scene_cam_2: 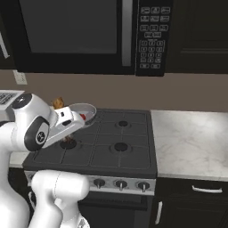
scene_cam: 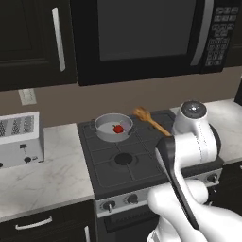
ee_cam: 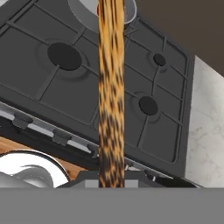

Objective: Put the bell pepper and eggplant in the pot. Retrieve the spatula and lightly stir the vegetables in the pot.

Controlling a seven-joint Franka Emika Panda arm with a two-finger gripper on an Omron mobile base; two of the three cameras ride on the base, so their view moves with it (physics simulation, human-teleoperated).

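Jaws clamped on spatula (ee_cam: 110,96) handle; bell pepper (scene_cam: 118,128) sits in pot (scene_cam: 105,124), eggplant not visible, maybe hidden; stirring left.

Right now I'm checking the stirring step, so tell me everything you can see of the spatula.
The spatula is slim, orange-brown wood with a dark mottled grain. In the hand view its long handle runs up from between the shut gripper toward the pot, above the stove. In the left base view its small rounded blade hangs beside the pot's rim, not inside. Whether it touches the rim is unclear.
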